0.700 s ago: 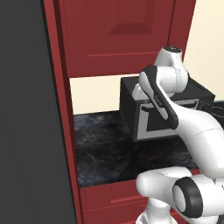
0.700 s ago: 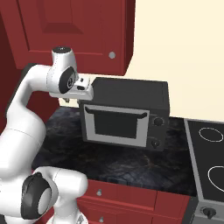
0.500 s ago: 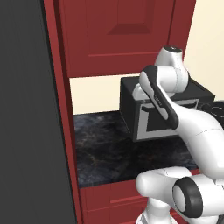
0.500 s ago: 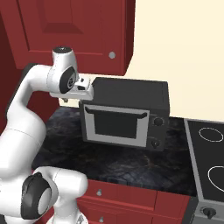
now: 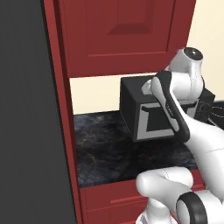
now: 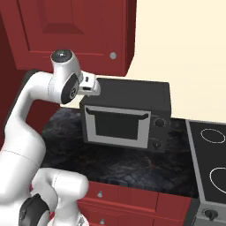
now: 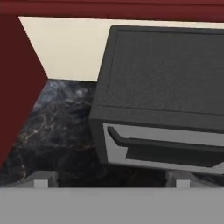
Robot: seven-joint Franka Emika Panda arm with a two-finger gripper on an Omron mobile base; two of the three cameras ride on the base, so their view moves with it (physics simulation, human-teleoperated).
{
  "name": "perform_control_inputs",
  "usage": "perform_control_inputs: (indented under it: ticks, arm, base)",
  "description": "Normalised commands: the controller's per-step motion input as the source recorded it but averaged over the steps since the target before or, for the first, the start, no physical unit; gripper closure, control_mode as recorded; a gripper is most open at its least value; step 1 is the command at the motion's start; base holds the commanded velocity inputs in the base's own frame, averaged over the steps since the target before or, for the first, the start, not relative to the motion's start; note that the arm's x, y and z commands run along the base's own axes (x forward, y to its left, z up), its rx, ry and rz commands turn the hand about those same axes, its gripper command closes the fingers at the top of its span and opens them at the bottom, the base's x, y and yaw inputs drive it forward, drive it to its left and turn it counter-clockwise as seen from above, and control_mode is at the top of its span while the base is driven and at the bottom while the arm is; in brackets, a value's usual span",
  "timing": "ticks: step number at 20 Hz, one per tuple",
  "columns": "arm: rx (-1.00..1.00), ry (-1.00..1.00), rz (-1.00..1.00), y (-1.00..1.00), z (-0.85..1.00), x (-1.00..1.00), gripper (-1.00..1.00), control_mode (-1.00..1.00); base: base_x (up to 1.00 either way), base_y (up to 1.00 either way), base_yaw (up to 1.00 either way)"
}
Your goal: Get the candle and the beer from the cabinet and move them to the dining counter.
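The cabinet is a dark red cupboard with raised-panel doors, hanging above the worktop; its doors are shut, with a round knob at the lower right corner. The candle and the beer are hidden. The dining counter is out of view. My gripper is open and holds nothing; its two tips stand far apart at the bottom of the hand view. The hand hovers below the cabinet, just above the left top edge of the microwave, looking down over it.
A black microwave with a grey door frame stands on the black marble worktop. Red drawer fronts run beneath it. A stove top lies at the right. A tall dark panel and a red upright close off the left.
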Motion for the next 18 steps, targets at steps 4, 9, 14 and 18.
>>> perform_control_inputs:
  ticks: [4,9,14,18]
  arm:
    - [0.00,-0.61,0.00,-0.30,0.32,-0.41,-1.00,-1.00]
    - [0.00,-0.57,0.00,-0.43,0.31,-0.67,-1.00,-1.00]
    - [0.00,-0.50,0.00,-0.38,0.31,-0.73,-1.00,-1.00]
    - [0.00,-0.41,0.00,-0.21,0.31,-0.55,-1.00,-1.00]
  base:
    - [0.00,0.00,0.00]
    - [0.00,0.00,0.00]
    - [0.00,0.00,0.00]
    - [0.00,0.00,0.00]
